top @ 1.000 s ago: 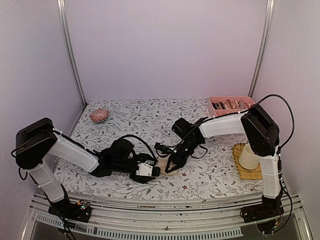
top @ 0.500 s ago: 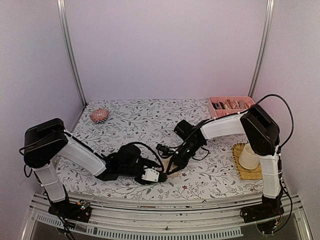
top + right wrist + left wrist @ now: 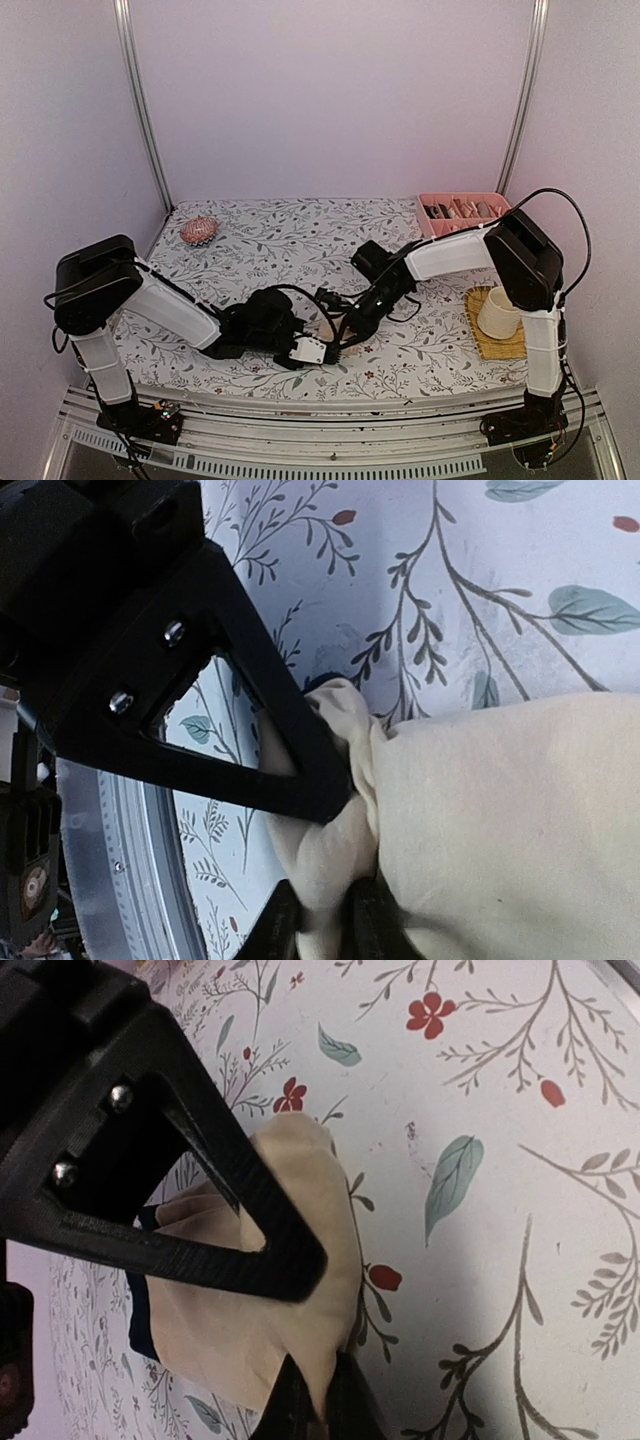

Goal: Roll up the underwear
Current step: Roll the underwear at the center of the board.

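Two grippers meet over one garment near the front edge of the flower-printed table (image 3: 280, 240), a little right of its middle. The left gripper (image 3: 328, 352) reaches in low from the left and the right gripper (image 3: 347, 336) comes down from the right, so their tips sit just beside each other.

One piece of beige underwear (image 3: 500, 820) lies crumpled on the table between them. In the left wrist view its near corner is nipped tight between that claw's closed fingertips (image 3: 300, 1270), and the rest lies crumpled around them. One dark band (image 3: 138, 1310) shows along the far edge of the cloth. I cannot tell whether it is the trim or a second garment underneath.

In the right wrist view a wad of the same cloth is bunched between that claw's two fingers (image 3: 300, 770). They are opening slightly with fabric loose between them, so this claw is not clamped on the underwear. The rest of the cloth lies smooth to the right.

One round reddish-pink hairbrush (image 3: 198, 231) sits at the back left, well apart from the arms. One pink tray (image 3: 462, 197) stands at the back right, holding several small items too blurred to count. One yellow woven mat (image 3: 482, 345) lies at the right edge with one cream cup (image 3: 497, 313) on it.
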### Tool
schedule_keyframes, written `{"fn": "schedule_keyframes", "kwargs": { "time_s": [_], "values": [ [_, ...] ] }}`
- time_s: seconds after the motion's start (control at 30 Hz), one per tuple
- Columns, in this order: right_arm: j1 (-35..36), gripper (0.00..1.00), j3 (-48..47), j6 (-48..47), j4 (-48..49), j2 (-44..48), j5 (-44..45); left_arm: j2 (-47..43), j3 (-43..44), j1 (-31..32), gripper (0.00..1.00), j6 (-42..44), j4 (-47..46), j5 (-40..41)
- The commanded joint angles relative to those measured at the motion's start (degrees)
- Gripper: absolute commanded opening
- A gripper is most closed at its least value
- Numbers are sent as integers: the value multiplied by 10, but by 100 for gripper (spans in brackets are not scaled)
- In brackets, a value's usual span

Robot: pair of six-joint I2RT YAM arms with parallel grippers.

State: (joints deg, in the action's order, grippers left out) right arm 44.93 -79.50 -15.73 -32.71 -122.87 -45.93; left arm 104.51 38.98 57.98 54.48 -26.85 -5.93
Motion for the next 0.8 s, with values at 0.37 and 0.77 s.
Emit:
{"fn": "schedule_keyframes", "kwargs": {
  "time_s": [0.37,0.77],
  "values": [
    [-2,54,290,2,252,320,275,40,195,-45,0,-97,358,-164],
    [112,55,483,-100,448,459,453,160,377,-95,0,-133,570,-268]
  ]
}}
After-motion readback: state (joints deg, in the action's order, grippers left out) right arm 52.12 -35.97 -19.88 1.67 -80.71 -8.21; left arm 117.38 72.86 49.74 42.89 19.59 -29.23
